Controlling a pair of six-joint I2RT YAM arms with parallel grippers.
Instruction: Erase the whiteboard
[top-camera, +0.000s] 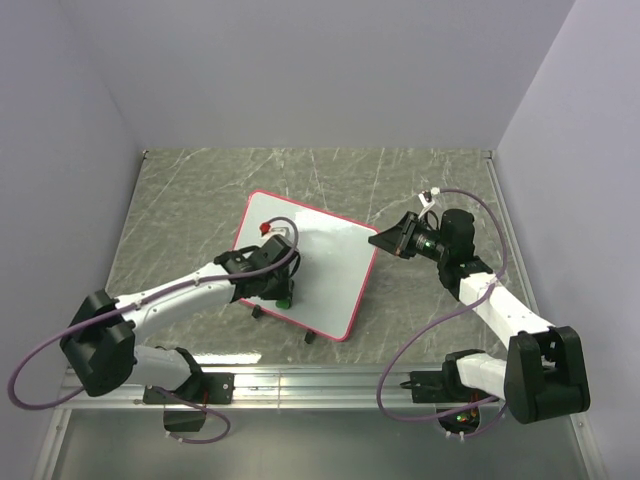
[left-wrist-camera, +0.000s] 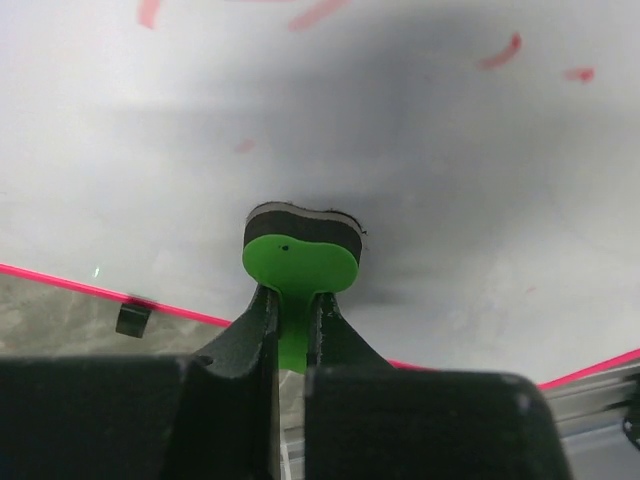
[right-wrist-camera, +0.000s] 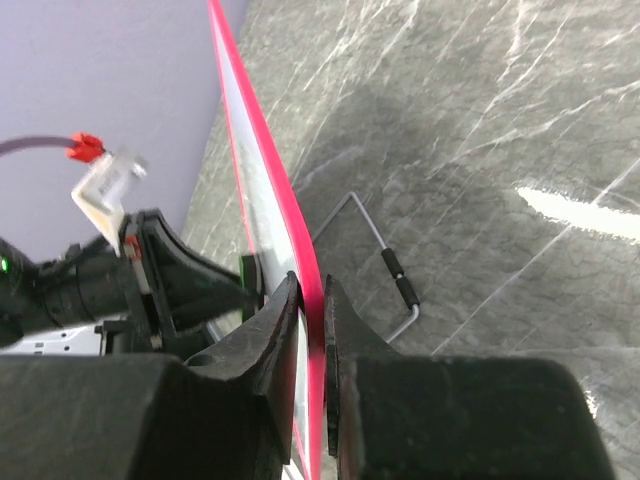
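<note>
A: Left side first. What's it got?
B: Left claw (top-camera: 283, 297) is nearly closed and pinches the green tab of the eraser (left-wrist-camera: 300, 262). The eraser's dark pad sits flat on the whiteboard (top-camera: 325, 265), right at the fingertips.
A: Any ink there?
B: A few red marks (left-wrist-camera: 500, 50), well ahead of that claw. The board's pink frame passes under its fingers. A small black clip (left-wrist-camera: 132, 318) is on the frame, off to the claw's left.
A: Where's the board overall?
B: On the grey worktop (top-camera: 190, 200), between the two claws and turned at an angle.
A: Right side?
B: Right claw (right-wrist-camera: 312, 295) is clamped on the board's pink edge, one finger on each face, gap only as wide as the frame. A bent wire leg (right-wrist-camera: 385, 262) shows just past the fingers, to the claw's right, over the worktop.
A: Is the board tilted?
B: Can't tell how much.
</note>
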